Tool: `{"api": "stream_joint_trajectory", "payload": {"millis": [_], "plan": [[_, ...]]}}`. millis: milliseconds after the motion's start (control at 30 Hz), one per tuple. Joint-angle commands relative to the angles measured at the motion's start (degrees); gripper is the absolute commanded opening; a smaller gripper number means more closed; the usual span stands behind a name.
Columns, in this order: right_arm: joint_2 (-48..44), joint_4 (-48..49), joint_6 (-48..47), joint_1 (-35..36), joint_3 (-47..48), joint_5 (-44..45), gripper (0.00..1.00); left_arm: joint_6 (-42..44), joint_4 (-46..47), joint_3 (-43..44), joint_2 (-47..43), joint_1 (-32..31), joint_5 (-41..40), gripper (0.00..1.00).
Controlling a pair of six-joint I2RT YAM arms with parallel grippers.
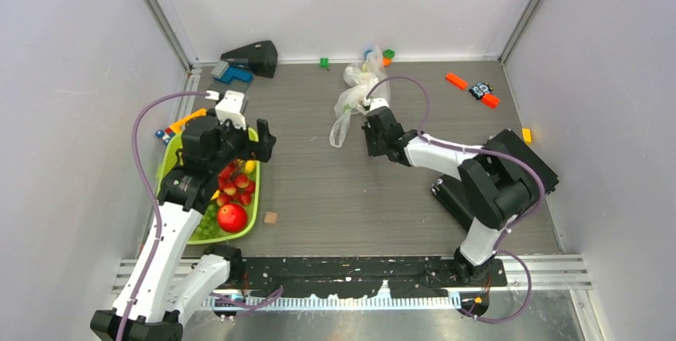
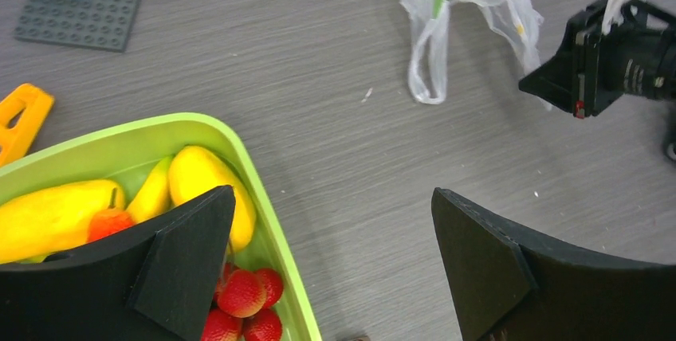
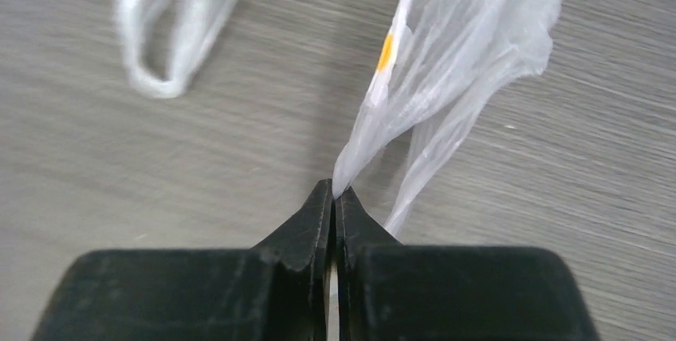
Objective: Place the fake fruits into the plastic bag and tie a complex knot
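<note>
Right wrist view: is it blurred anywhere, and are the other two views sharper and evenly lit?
Right wrist view: the table and the handle loop are smeared; the right gripper pinching the plastic bag is sharper. Left wrist view: sharp, the green tray and strawberries crisp. Top external view: soft, even light, faint shadows, no strong glare.

Lime-green tray (image 2: 119, 146), red strawberries (image 2: 243, 293), whitish-clear plastic bag (image 3: 470, 54) (one orange fleck), grey streaked table (image 2: 319, 38).
</note>
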Motion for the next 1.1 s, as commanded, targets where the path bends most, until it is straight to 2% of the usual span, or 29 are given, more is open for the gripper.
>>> {"api": "stream_joint_trajectory", "payload": {"millis": [0,167,267,333,500,633,700,867,967,1067], "plan": [[-10.0,-1.9,4.0,0.2,2.6,-14.5,0.05,1.7,4.0,-0.7,1.5,-3.9,1.8,0.98],[-16.4,-3.2,10.3,0.2,1.7,-28.0,0.05,3.2,5.5,-1.8,3.8,-10.7,5.6,0.97],[-19.5,1.3,15.7,0.2,-0.8,-36.8,0.05,4.1,7.3,-3.0,5.7,-14.0,8.1,0.98],[-21.9,3.9,19.6,0.3,-2.8,-38.3,0.05,4.2,7.5,-3.1,7.6,-15.7,8.0,0.98],[-28.5,7.2,24.5,0.6,-6.8,-36.8,0.05,-1.9,9.8,-3.0,12.9,-18.4,9.7,0.98],[-32.8,8.5,25.8,0.8,-8.4,-35.1,0.05,-12.4,11.6,-3.2,17.0,-18.8,8.6,0.99],[-34.4,8.6,25.8,0.9,-8.9,-33.8,0.05,-18.2,15.6,-5.3,17.3,-19.1,9.7,0.98],[-36.5,8.9,26.0,1.0,-10.6,-32.6,0.05,-29.8,32.0,-16.0,13.4,-21.9,-0.8,0.98],[-36.9,10.1,26.7,1.1,-11.4,-32.6,0.05,-36.7,36.8,-19.1,12.8,-23.0,-7.4,0.99],[-37.4,10.9,26.9,1.1,-12.2,-32.2,0.05,-41.8,44.9,-22.2,13.9,-24.7,-10.1,0.99]]}}
